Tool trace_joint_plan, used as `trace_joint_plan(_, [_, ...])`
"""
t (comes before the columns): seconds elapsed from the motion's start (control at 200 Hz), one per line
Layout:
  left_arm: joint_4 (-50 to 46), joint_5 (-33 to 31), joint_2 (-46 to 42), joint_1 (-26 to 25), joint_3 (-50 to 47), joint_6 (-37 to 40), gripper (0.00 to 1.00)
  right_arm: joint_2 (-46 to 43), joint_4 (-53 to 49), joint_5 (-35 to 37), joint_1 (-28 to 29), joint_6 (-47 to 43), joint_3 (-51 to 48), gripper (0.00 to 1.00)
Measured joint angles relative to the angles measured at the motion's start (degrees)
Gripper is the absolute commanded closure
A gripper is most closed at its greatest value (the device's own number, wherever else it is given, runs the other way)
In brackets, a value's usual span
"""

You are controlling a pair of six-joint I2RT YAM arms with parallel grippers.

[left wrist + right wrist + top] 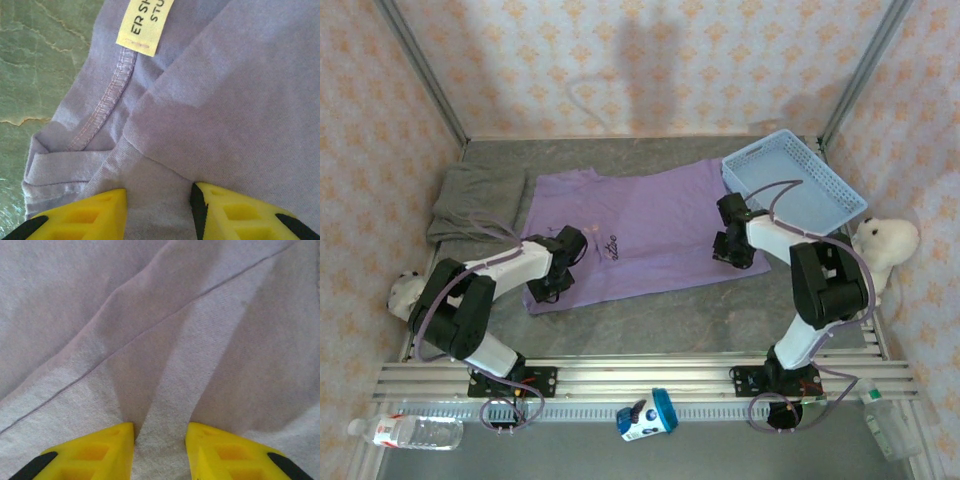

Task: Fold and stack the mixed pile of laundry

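The lavender T-shirt lies spread flat mid-table, its small dark print near my left arm. A grey-olive garment lies folded at the back left. My left gripper presses down at the shirt's left end. Close up, the left gripper has a fold of lavender cloth between its parted yellow fingers, beside the collar seam and a yellow label. My right gripper is down on the shirt's right edge. Seen close, the right gripper is part open over the cloth.
A light blue lattice basket sits tilted at the back right, close to my right arm. White plush toys lie at the right edge and the left edge. A water bottle and a blue-white object lie by the front rail.
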Motion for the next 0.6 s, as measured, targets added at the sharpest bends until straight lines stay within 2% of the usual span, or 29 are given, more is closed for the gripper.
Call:
trace_joint_plan(0.275, [-3.8,1.6,-11.8,0.0,-8.3,-3.9,0.59,-13.3,-4.3,-3.3,2.3,5.0,-13.0,0.61])
trace_joint_plan(0.395, [-7.5,2.8,-19.9,0.0,-10.0,-6.0,0.55,-19.3,-8.2,-6.0,3.6,7.0,-16.9,0.56])
trace_joint_plan(0.5, [-9.2,3.0,-26.1,0.2,-8.6,-6.3,0.51,-21.4,-12.2,-8.1,3.6,7.0,-14.9,0.46])
trace_joint_plan(0.6, [-10.7,2.9,-26.1,2.0,-1.7,-4.6,0.5,-20.4,-15.9,-8.5,3.5,5.8,-5.9,0.42])
